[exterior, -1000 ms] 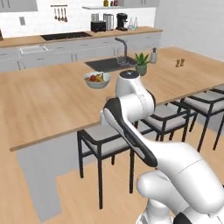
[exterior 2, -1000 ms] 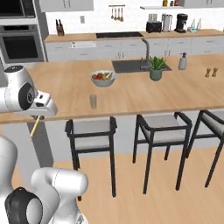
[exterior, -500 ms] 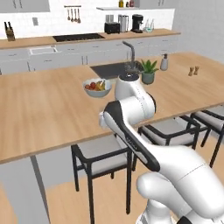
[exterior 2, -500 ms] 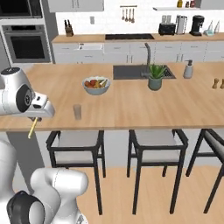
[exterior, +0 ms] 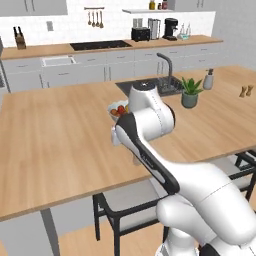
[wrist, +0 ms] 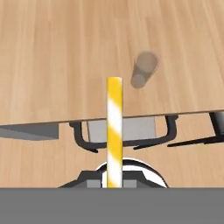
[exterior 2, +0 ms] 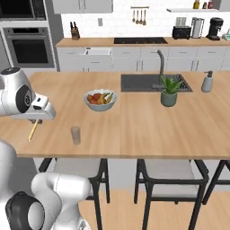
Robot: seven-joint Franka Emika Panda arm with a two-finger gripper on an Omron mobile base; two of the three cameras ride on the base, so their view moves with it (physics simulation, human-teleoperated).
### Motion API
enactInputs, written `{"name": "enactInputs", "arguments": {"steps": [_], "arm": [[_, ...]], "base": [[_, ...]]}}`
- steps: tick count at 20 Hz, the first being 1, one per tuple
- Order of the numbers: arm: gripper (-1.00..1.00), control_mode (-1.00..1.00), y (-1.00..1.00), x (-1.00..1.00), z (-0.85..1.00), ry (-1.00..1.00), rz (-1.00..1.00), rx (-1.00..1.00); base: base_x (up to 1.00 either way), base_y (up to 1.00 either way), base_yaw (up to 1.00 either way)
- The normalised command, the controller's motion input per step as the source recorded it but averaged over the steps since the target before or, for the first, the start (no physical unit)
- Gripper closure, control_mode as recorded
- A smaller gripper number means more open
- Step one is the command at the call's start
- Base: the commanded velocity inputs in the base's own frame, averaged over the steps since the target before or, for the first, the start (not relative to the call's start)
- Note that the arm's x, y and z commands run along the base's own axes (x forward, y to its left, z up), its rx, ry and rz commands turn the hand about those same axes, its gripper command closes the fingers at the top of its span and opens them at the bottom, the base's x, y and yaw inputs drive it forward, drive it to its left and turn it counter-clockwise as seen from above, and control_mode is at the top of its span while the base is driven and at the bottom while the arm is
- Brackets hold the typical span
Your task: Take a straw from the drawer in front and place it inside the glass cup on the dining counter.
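The hand [exterior 2: 36, 122] is gripping the straw [wrist: 114, 131] beside the cup [exterior 2: 76, 135]; approaching misaligned risks tipping the cup on the tabletop [exterior 2: 134, 126].

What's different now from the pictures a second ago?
The whole robot drove toward the counter, so the entire picture slid; the cup and fruit bowl themselves did not move on it. The cup now looks nearer to the gripper. Nothing was picked up or let go. The gripper still holds the straw, hanging down beside the counter's edge, and the cup is still empty.
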Motion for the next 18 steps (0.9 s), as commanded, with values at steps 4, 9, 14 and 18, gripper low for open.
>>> {"name": "enactInputs", "arguments": {"steps": [4,9,14,18], "arm": [[1.0,-1.0,0.0,0.14,0.05,0.0,0.05,0.0],[1.0,-1.0,-0.56,0.1,0.15,-0.19,0.39,0.07],[1.0,-1.0,-0.7,0.11,0.07,-0.31,0.51,0.16],[1.0,-1.0,-0.46,0.31,0.01,-0.28,0.42,0.22]], "base": [[0.65,0.0,0.11],[0.0,0.0,0.0],[0.0,0.0,0.0],[0.0,0.0,0.0]]}}
